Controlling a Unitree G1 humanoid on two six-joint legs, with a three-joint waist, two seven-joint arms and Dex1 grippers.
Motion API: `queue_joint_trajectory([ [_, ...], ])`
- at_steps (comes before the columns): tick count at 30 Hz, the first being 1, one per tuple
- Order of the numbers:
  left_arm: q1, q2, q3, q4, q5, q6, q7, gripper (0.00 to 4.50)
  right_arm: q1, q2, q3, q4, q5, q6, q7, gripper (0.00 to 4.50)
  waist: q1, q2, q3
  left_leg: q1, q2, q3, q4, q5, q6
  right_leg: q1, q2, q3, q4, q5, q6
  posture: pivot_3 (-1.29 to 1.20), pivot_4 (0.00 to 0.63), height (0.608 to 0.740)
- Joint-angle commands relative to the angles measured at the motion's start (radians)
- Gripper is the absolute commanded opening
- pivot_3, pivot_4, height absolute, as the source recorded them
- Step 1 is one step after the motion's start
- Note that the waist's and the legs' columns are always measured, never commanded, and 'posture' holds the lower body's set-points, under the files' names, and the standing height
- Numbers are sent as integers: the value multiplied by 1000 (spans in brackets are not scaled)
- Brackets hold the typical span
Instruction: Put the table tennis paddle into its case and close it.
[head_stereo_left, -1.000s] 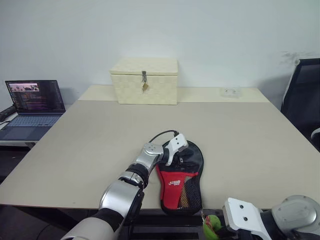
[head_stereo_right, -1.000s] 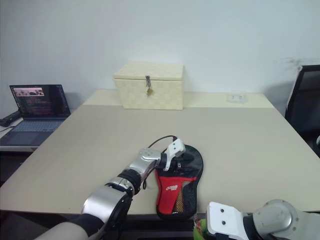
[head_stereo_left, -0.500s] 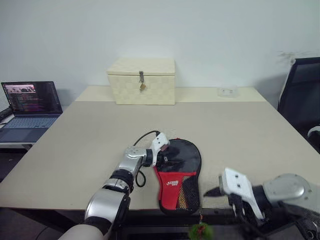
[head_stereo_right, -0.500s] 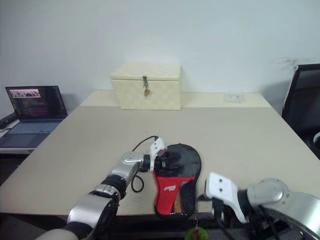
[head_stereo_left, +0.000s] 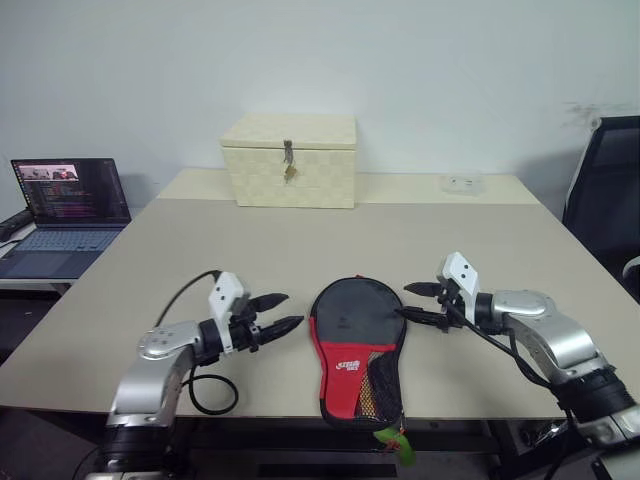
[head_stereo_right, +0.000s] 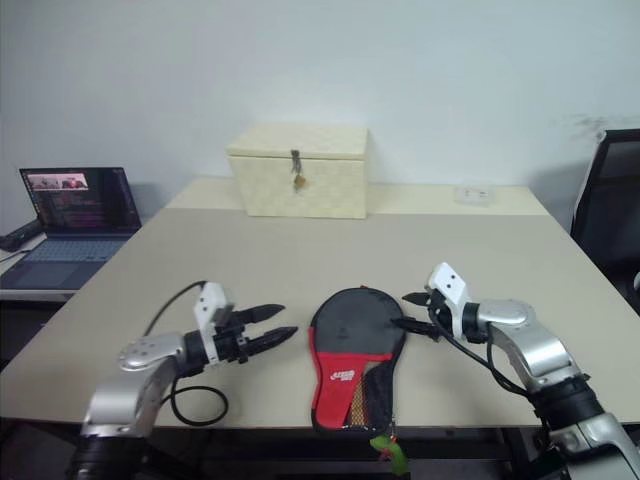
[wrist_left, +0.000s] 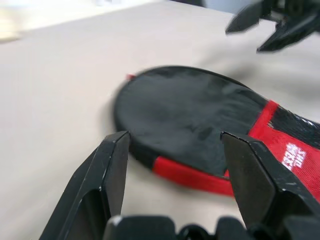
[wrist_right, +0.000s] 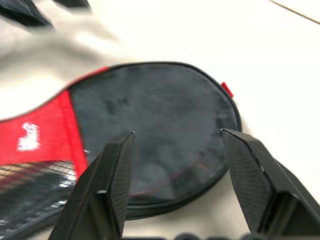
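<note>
Case (head_stereo_left: 358, 335) flat between two open claws

Silver jointed arms, each ending in a white wrist block and a black two-fingered end effector (left (head_stereo_left: 275, 311), right (head_stereo_left: 417, 303)); black cables trail.

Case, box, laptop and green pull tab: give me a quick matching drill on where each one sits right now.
Things:
1. case
2. cream box
3. laptop
4. green pull tab

Places:
A. off the table's left side
B. hanging past the near table edge
C. far end of the table
D. between the two open grippers

Pairs: 1-D, 2-C, 3-A, 4-B
</note>
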Motion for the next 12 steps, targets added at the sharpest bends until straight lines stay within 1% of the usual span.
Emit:
queue_joint_trajectory([
  [1,-34,5,-3,-80,-40,30,45,3146,-38,-12,-51,120,-47,-103,52,2967,1,0,0,0,0,0,0,0,0,0,0,0,0,0,0,0,150,740],
  [5,-114,12,-58,-27,-30,19,30,3146,-63,-43,-90,234,-88,-167,71,2967,0,0,0,0,-1,1,0,0,0,0,1,0,-1,1,-2,0,150,740],
  [8,-129,20,-80,27,-24,-20,3,3146,-40,-53,-116,212,-99,-163,61,2967,-6,1,1,0,-1,2,-1,0,0,0,1,1,0,1,-2,0,150,740],
  [12,-142,-8,-89,49,-36,-33,34,3146,-6,-77,-137,163,-110,-131,71,2967,-13,2,1,0,2,4,-1,0,0,-2,1,1,0,1,-2,0,150,740],
])
